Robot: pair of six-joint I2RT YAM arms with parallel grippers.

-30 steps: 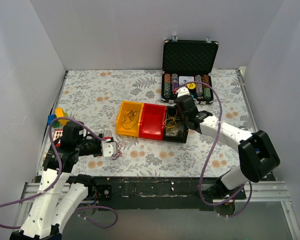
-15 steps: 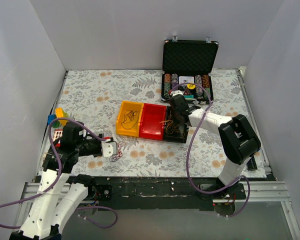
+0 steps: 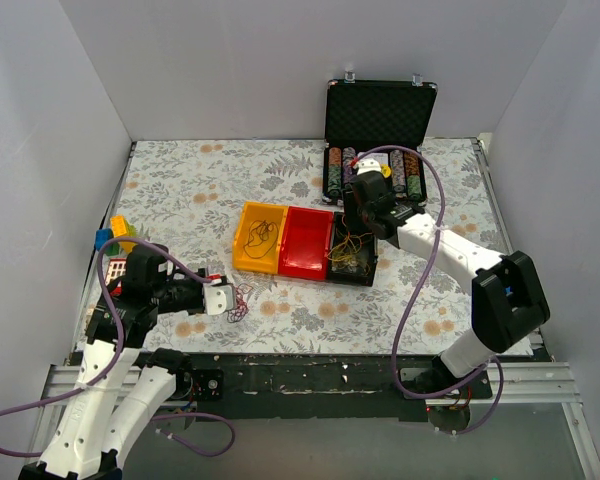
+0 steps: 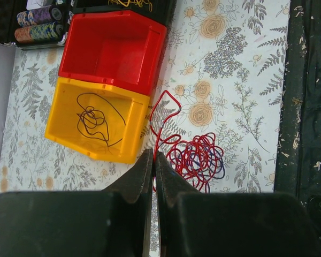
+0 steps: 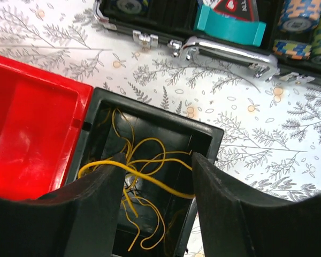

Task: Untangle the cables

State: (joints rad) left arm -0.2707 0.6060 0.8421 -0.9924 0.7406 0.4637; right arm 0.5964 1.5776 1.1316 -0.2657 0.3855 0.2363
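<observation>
The left gripper (image 4: 153, 155) has its jaws closed to a sliver above the table (image 4: 230, 64), with the red and purple cables (image 4: 195, 160) clumped just right of their tips. One red strand vanishes behind a jaw, so any pinch cannot be told. The right gripper (image 5: 156, 158) holds its jaws wide apart over the black bin (image 5: 203, 134), yellow cables (image 5: 142, 160) looping between them, the bin's near end hidden behind the jaws.
</observation>
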